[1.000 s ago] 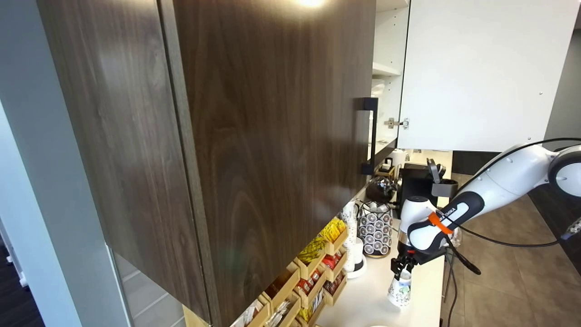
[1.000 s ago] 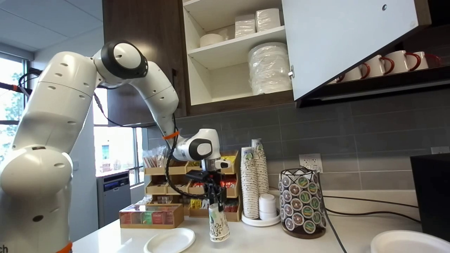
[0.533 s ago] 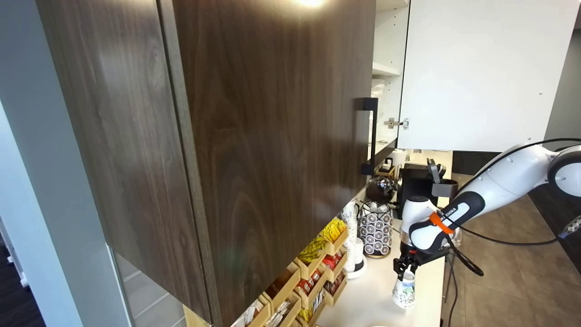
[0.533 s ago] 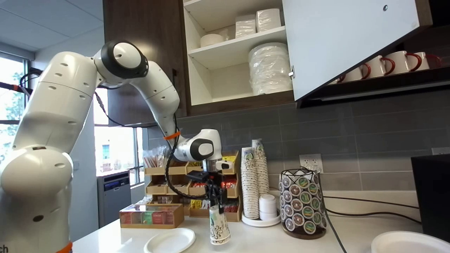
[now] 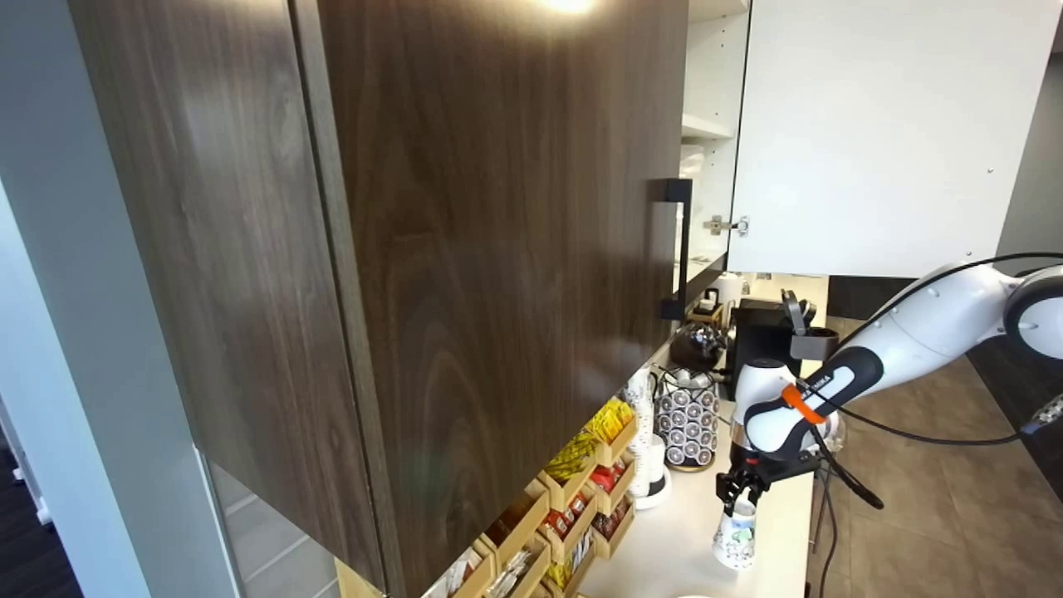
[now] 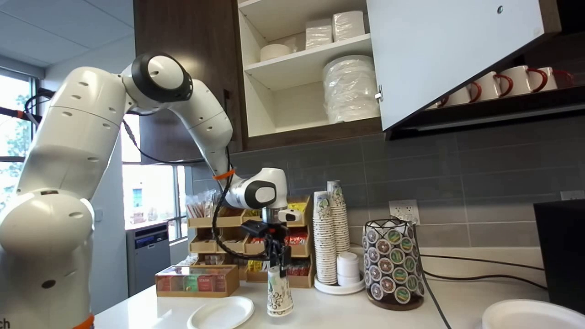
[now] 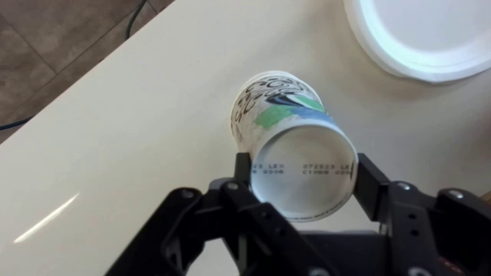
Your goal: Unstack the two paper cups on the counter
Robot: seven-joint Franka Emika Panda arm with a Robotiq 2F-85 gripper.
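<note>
"Two paper cups (image 6: 279, 292) in the tool (image 7: 304, 172), nested. How's the grip read from your side?"

"Narrowed right onto them. Contact on both sides, up at the base end. Tool points down off the arm (image 6: 208, 121)."

"Cups which way up?"

"Upside down, slight lean. Base faces up toward the arm, stamped print across it. Green and blue patch on the sidewall, dark swirls toward the rim. Doubled rim edge at the low end."

"Standing on the tabletop (image 7: 115, 153)?"

"Over it, yes. Rim touching or just clear, can't tell."

"Neighbours?"

"White plate (image 6: 220, 313) near, flat on the tabletop, apart from the cups. Packet box (image 6: 232, 281) just behind the plate from where I stand. Tiered sachet rack (image 6: 203, 247) behind that."

"Other side?"

"Tall cup stacks (image 6: 325, 251), front one on a round white tray (image 6: 338, 290). Squat white stack (image 6: 348, 272) on the same tray. Pod holder (image 6: 383, 302) just beside it, pods (image 6: 385, 265) all round. White dish (image 6: 532, 316) further along, partly out of my view."

"Above?"

"Wall cabinet (image 6: 297, 107), door (image 6: 457, 55) swung wide. Film-wrapped white stack (image 6: 351, 89) in its lower bay. Red-handled mugs (image 6: 513, 80) on a ledge (image 6: 512, 107) past the door."
</note>
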